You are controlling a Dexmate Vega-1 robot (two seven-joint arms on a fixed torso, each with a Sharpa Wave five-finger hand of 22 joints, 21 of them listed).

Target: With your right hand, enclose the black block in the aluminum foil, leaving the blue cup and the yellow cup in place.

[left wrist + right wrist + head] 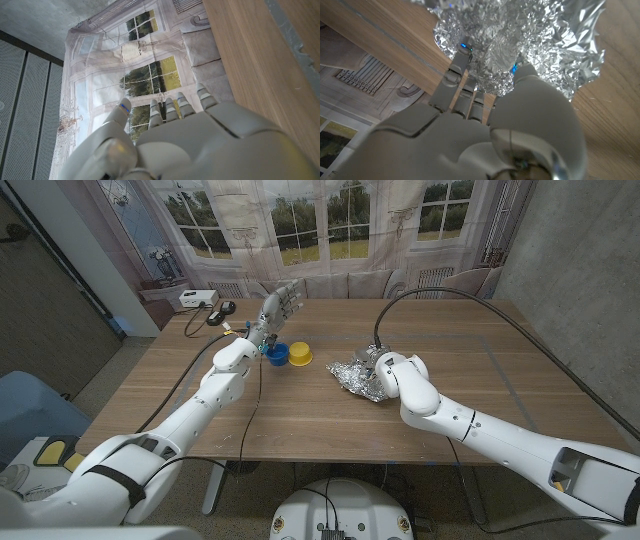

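Note:
The crumpled aluminum foil (352, 372) lies right of the table's middle, bunched into a lump (495, 45). The black block is hidden, and I cannot tell whether it is inside. My right hand (378, 362) reaches into the foil from the far right side. Its fingertips (462, 49) and thumb (521, 70) press on either side of the foil lump. The blue cup (275, 355) and the yellow cup (300, 355) stand side by side left of the foil. My left hand (277, 307) is raised above the blue cup, fingers apart, holding nothing (165, 130).
A white box (197, 298) and small black items (222, 310) with a cable sit at the table's far left corner. A thick black cable (440, 298) arcs over the table (480, 370) toward my right hand. Bare wood lies to the right of the foil.

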